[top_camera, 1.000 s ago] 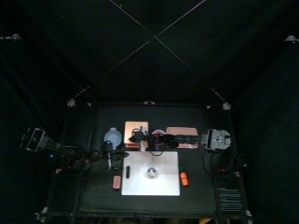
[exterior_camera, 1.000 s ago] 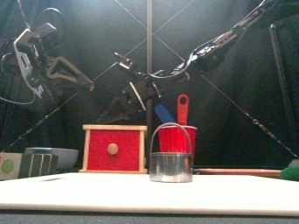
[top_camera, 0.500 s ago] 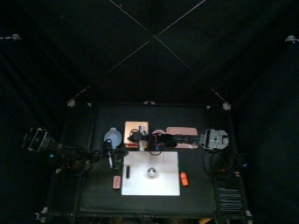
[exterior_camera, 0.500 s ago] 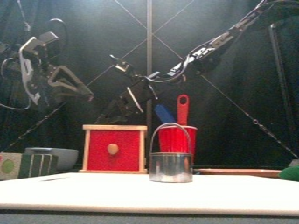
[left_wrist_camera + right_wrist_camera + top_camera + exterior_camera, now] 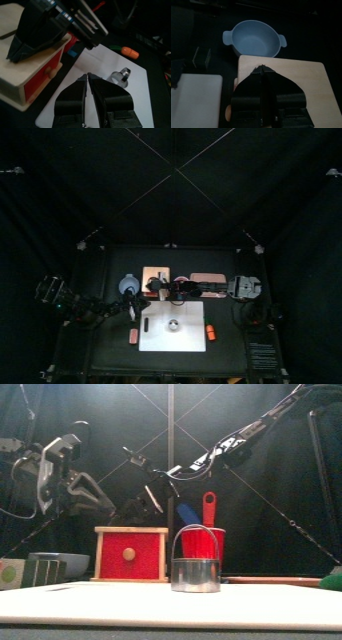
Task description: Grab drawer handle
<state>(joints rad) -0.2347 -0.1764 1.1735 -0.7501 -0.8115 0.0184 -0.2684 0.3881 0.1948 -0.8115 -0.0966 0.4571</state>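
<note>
The red drawer box [image 5: 131, 554] stands in the lower left-centre of the front view, on the tabletop [image 5: 267, 582] behind a white mat [image 5: 160, 606], its drawer front facing the camera with a pale round handle [image 5: 130, 554] in the middle. No gripper touches that handle. The right arm reaches in from the upper right of the front view across the middle, and the right gripper [image 5: 261, 66] hangs above the box's light wooden top [image 5: 298, 80] with its jaws drawn narrow, nearly together, and nothing between them; a blue bowl [image 5: 254, 42] sits beyond the box in that wrist view. The left arm [image 5: 54, 469] is raised at the left of the front view, its gripper tip close to the box's front left corner. The left gripper [image 5: 87, 76] points mostly sideways, to the right and only slightly down, its jaws partly apart and empty, and its wrist view shows the red drawer front [image 5: 41, 82] side-on beneath the other arm's black gripper. In front of the box, at the centre of the front view, a small metal pail [image 5: 195, 574] stands on the mat, and just behind it is a red cup [image 5: 214, 540] with a red spatula [image 5: 209, 508] rising from it.
</note>
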